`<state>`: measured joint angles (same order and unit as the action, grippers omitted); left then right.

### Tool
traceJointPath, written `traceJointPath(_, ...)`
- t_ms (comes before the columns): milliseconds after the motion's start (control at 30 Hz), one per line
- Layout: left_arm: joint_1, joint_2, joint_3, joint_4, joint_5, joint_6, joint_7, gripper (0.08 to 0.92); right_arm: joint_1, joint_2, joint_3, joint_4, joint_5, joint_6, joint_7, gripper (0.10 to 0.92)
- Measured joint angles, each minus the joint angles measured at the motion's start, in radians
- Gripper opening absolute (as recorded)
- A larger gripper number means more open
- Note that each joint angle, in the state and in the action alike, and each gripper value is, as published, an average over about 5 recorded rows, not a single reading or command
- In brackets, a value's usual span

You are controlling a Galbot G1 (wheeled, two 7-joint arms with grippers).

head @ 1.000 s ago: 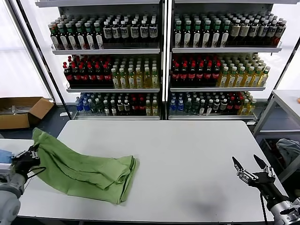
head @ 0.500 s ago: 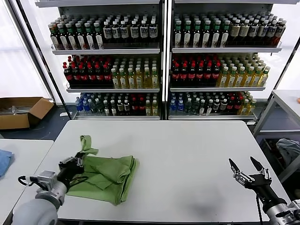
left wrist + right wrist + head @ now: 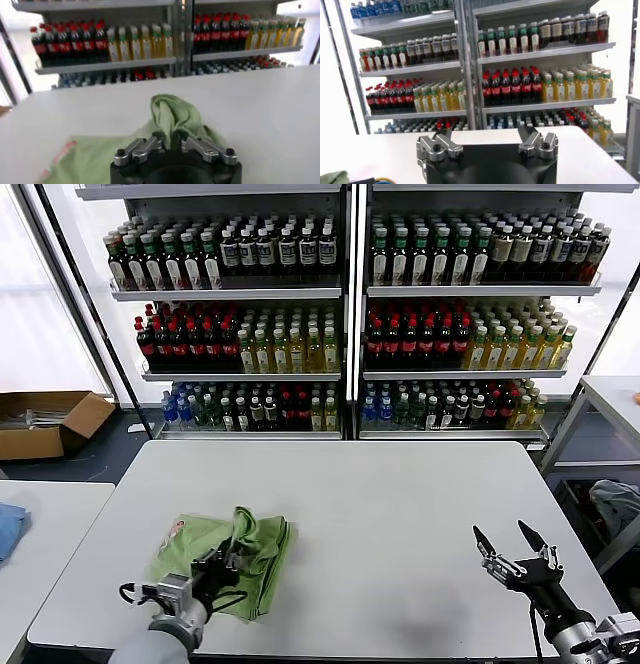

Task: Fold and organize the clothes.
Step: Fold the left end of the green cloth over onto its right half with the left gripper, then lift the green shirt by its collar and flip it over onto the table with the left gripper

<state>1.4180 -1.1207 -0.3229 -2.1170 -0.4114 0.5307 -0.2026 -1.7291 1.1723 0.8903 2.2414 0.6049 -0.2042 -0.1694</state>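
Note:
The light green polo shirt (image 3: 240,549) lies folded over at the front left of the white table (image 3: 390,514), with a red-and-white graphic (image 3: 176,531) showing at its left edge. My left gripper (image 3: 228,560) is opening on a raised fold of the shirt, which stands up between the jaws in the left wrist view (image 3: 172,117). My right gripper (image 3: 511,550) hovers open and empty over the table's front right. In the right wrist view (image 3: 486,137) its jaws stand wide apart, with a green corner of the shirt (image 3: 332,177) at the edge.
Drink shelves (image 3: 345,314) stand behind the table. A second white table (image 3: 40,514) with a blue cloth (image 3: 8,526) is at the left. A cardboard box (image 3: 45,420) sits on the floor. A grey-blue bundle (image 3: 618,502) lies at the far right.
My left gripper has carried the shirt's left part rightward over the rest, folding it; the graphic now shows. My right gripper has drifted slightly left and stays open.

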Motion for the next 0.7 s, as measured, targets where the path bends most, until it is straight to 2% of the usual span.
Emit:
traceJointPath(233, 0.013, -0.028, 0.064, -0.015, -0.011, 0.021, -0.022, 0.548, 0.008, -0.003, -0.005, -0.006, 0.0, -0.001, 0.002, 0.823)
traceJointPath(367, 0.03, -0.025, 0.058, -0.067, -0.053, 0.029, -0.034, 0.643, 0.003, -0.004, -0.012, -0.004, 0.0, 0.0, 0.0, 0.823)
traceJointPath(567, 0.041, 0.04, -0.055, -0.154, -0.174, 0.036, -0.064, 0.797, 0.002, -0.002, -0.025, -0.005, 0.0, 0.003, -0.003, 0.823)
traceJointPath(700, 0.034, 0.098, -0.16, -0.163, -0.245, 0.037, -0.068, 0.821, 0.005, 0.006, -0.038, -0.006, -0.005, 0.008, -0.004, 0.823)
